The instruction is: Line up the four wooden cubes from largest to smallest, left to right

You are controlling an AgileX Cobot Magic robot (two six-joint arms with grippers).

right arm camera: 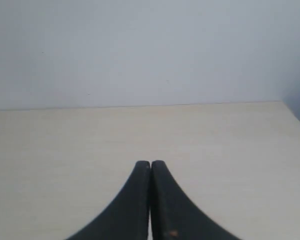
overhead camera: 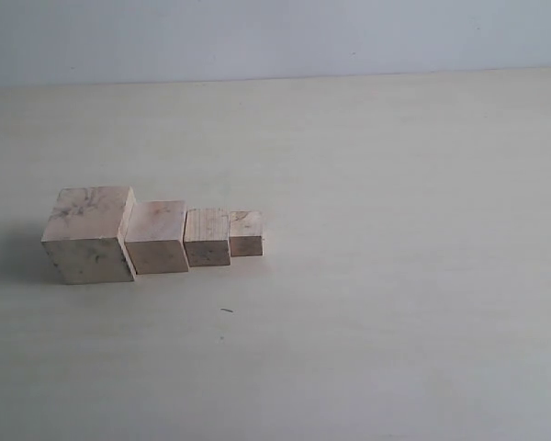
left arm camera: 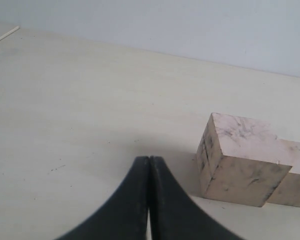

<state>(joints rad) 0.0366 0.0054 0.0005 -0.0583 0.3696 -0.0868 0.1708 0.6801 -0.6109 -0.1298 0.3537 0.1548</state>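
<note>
The four wooden cubes (overhead camera: 156, 237) sit touching in a row on the table (overhead camera: 395, 276) — largest cube (overhead camera: 87, 234) leftmost, smallest cube (overhead camera: 245, 233) rightmost, the order looking done to me — so my left gripper (left arm camera: 149, 160) and right gripper (right arm camera: 150, 164) hang off them, fingers pressed together on nothing.

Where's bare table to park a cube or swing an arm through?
Free: the table right of the smallest cube, out to the exterior view's right edge, plus the strips in front of and behind the row. Crowded: the row itself, largest cube to smallest, with no visible gap between neighbours.
</note>
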